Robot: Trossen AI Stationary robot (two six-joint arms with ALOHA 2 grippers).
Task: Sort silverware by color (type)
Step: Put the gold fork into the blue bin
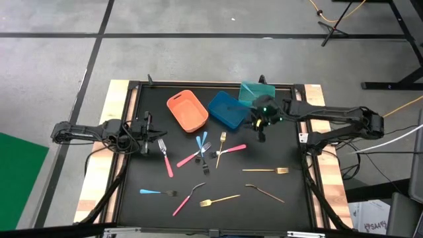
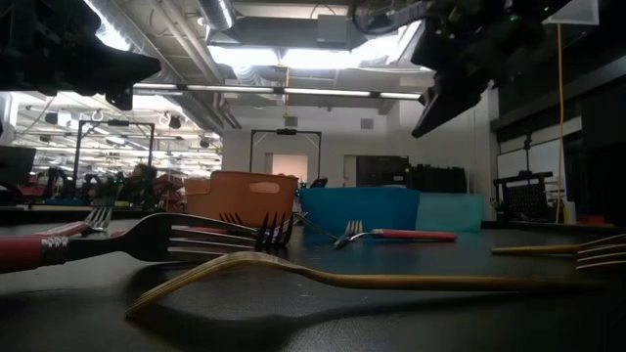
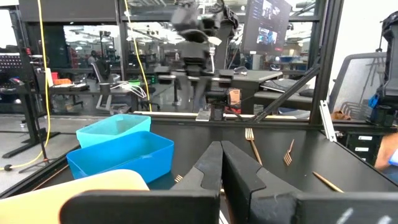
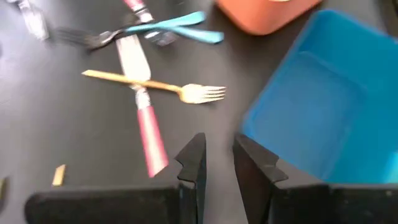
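Note:
Silverware lies scattered on the black table (image 1: 291,198): pink-handled pieces (image 1: 165,158), light-blue-handled ones (image 1: 201,142) and gold forks (image 1: 266,170). Some cross in a small heap at the middle (image 1: 211,153). My right gripper (image 1: 262,130) hangs above the table beside the blue bin (image 1: 228,110), tipped downward. Its fingers (image 4: 194,158) stand a narrow gap apart with nothing between them; below it lie a gold fork (image 4: 155,86) and a pink-handled piece (image 4: 148,127). My left gripper (image 1: 147,132) waits shut at the table's left edge (image 3: 221,158).
An orange bin (image 1: 187,110), the blue bin and a teal bin (image 1: 256,92) stand in a row along the far edge. In the low view a gold fork (image 2: 342,279) and a dark fork (image 2: 147,240) lie closest to the near edge.

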